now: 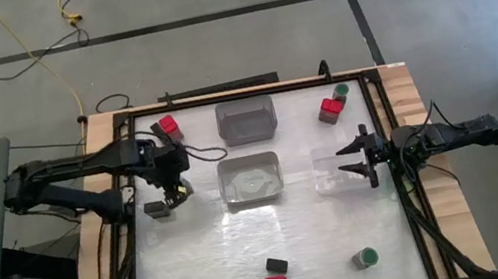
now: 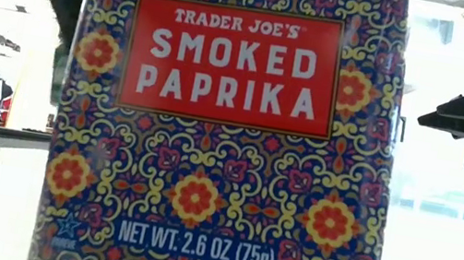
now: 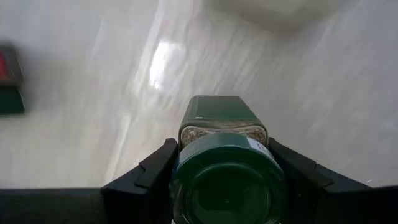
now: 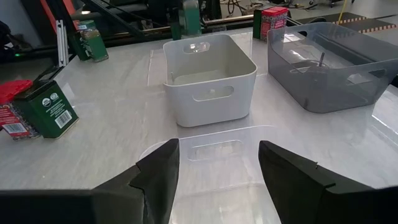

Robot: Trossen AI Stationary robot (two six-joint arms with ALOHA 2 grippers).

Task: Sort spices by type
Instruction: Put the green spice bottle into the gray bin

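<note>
My left gripper (image 1: 174, 188) hangs over the table's left side, shut on a round green-lidded jar (image 3: 227, 182). In the high view a dark rectangular tin (image 3: 221, 111) is just left of the gripper. My right gripper (image 1: 354, 160) is open and level over a clear bin (image 4: 217, 152), touching nothing. Other spices are scattered about: a red-topped one (image 1: 167, 126) far left, a red (image 1: 331, 107) and green (image 1: 339, 92) pair far right, and several along the near edge. My left gripper pinches the green-lidded jar at its lid (image 3: 186, 180), one finger (image 3: 146, 177) on each side. The fingers come from above, pointing down, and the lid faces the wrist camera. The jar's base is lifted off the table.
A grey bin (image 1: 246, 120) sits at the far middle, a white bin (image 1: 251, 180) at the centre and the clear bin (image 1: 335, 168) to its right. A smoked paprika tin (image 2: 223, 129) stands right before the low camera and blocks most of that view.
</note>
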